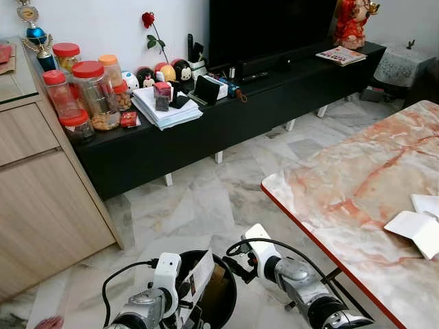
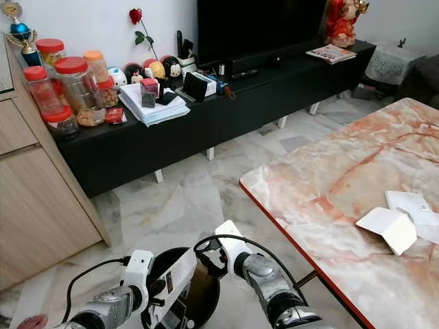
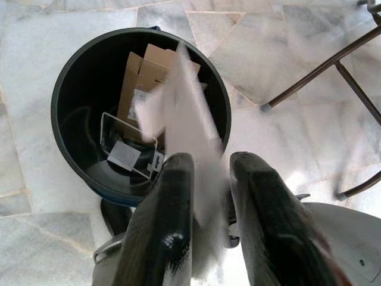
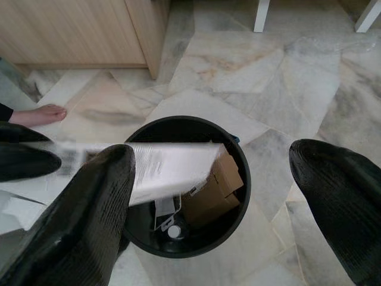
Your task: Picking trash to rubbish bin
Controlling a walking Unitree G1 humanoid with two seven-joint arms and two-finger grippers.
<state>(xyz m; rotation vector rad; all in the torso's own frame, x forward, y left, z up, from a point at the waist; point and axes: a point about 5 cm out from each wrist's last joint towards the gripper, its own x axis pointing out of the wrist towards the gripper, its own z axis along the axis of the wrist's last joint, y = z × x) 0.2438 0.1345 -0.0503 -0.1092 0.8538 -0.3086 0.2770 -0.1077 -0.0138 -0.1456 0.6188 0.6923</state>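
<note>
**Inspector A:** State of the task at inspection?

**Inspector B:** Partly done, in my judgement. The bin [image 3: 77, 95] stood on the floor at 6 o'clock in the left eye view, already holding a brown carton [image 3: 140, 77] and smaller scraps. The left claw [image 3: 211, 179] was over its rim, fingers nearly closed on a white sheet [image 3: 178, 113] that hung above the opening. The sheet was blurred; whether the grip was firm I could not say.

**Inspector A:** The right claw?

**Inspector B:** The right claw [image 4: 214, 196] was spread wide and held nothing. It stood by the bin's right rim, just beside the left one.

**Inspector A:** What was left?

**Inspector B:** The sheet was not yet in the bin. On the marble surface [image 1: 343, 185], at 3 o'clock, a folded white card [image 1: 411, 228] and another white piece [image 1: 426, 203] lay near each other, well apart from the bin. They looked like further trash.

**Inspector A:** Differences between views?

**Inspector B:** The wrist views showed the bin's contents; the head views showed little more than the rim. The right wrist view also caught a person's bare foot [image 4: 38, 113] on the floor near the bin. The head views alone gave the surface, the black TV bench [image 1: 226, 116] at 12 o'clock, and the jars [image 1: 89, 89] at 10 o'clock.
</note>
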